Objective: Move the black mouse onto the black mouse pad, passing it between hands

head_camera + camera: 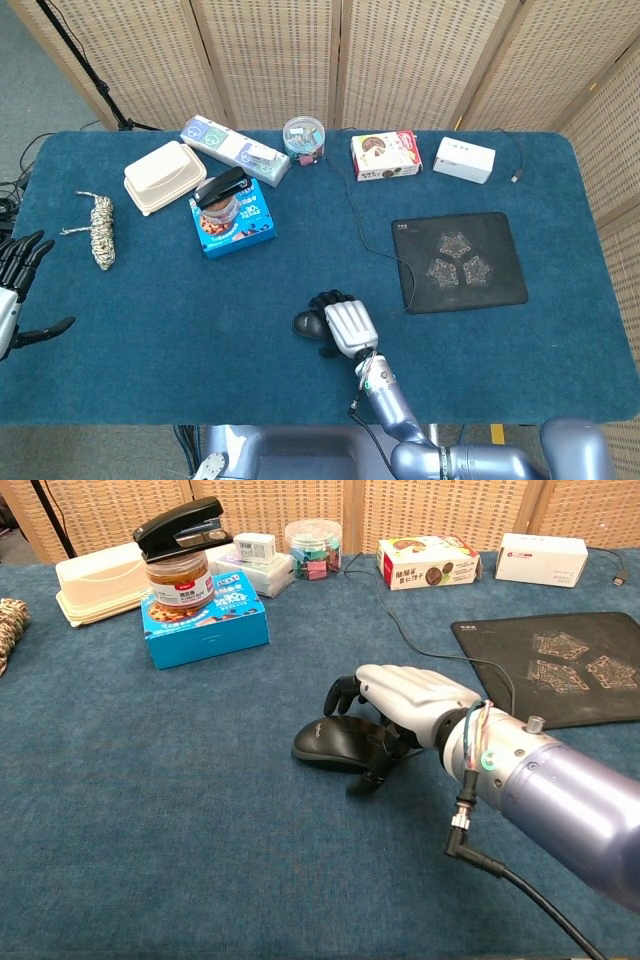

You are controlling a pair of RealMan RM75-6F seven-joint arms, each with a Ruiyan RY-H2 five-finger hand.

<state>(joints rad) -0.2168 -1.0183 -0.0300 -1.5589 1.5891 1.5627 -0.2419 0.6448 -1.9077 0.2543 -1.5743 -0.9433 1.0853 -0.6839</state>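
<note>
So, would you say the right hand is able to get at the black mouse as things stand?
Probably yes: the right hand already sits over the black mouse, fingers curling down around it, with only bare blue cloth beside it. Whether it grips yet is unclear.

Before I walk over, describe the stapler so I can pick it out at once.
Start at the blue table and go to its far left part, where a bright blue box lies in front of a cream lunch box. A jar stands on that box, and the black stapler lies across the jar's lid. It is the only black thing perched up high.
</note>
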